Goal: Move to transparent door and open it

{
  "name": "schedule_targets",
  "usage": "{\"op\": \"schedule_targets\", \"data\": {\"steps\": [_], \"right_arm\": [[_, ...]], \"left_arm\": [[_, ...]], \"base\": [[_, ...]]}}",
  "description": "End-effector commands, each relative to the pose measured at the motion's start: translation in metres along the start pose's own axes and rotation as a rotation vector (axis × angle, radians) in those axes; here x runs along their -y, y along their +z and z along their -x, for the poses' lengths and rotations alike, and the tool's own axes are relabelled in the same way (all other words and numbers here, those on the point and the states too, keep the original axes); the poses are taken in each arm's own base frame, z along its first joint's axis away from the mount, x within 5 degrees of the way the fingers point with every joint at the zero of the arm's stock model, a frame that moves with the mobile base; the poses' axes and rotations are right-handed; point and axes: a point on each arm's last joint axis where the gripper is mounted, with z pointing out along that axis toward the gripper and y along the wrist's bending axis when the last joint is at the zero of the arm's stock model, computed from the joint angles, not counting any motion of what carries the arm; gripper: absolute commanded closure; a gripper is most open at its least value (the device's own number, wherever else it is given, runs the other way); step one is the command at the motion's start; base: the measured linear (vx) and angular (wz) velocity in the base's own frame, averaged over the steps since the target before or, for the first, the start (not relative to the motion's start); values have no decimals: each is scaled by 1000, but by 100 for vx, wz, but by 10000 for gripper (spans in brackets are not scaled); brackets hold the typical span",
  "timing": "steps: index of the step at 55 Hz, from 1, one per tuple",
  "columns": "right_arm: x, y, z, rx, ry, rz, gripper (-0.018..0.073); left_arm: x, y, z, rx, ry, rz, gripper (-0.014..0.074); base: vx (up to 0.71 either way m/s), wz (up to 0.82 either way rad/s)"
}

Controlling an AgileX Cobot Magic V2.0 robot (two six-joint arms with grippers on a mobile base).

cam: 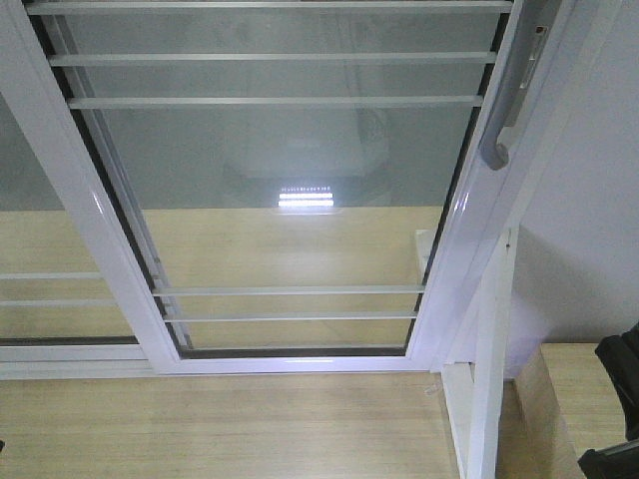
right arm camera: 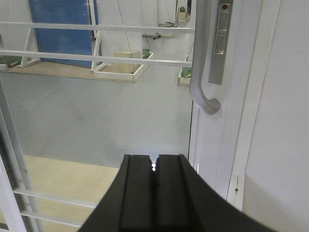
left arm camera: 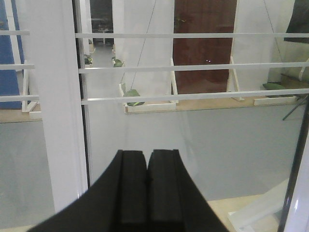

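So the door (cam: pixel 290 200) is filling most of the front view, sitting right ahead, with its grey handle (cam: pixel 496 150) hanging on the right stile up top. The right gripper (right arm camera: pixel 154 166) is pointing at the glass, below and a bit left of the handle and not touching it, with its jaws pressed together on nothing. The left gripper (left arm camera: pixel 147 166) is facing the glass too, jaws also squeezed together.

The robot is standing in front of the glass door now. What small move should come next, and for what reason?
Probably raise the right gripper up and rightward, toward the curved grey handle of the transparent door. In the right wrist view the handle hangs above and right of the closed jaws, with a clear gap between them.
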Motion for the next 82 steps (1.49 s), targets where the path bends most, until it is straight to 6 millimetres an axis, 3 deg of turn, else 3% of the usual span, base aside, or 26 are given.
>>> {"op": "schedule_targets", "data": {"steps": [1,58,72,77,82], "right_arm": [[1,0,7,76,-12,-11,565],[1,0,7,83,-11,-11,565],[2,-5,30,303,-8,-23,565],[2,-12,53,370,-11,-24,565],[2,-18,77,387,-38,-26,565]], "left_arm": [[0,-2,16,123,-14,-2,594],[0,-3,22,164,-14,-1,594],[-1,-6,32,279,-19,5,594],[-1,-7,41,298,-71,-2,594],[0,-11,63,306,-61,-6,594]], "base": [[0,0],[0,0],[0,0],[0,0],[0,0]]}}
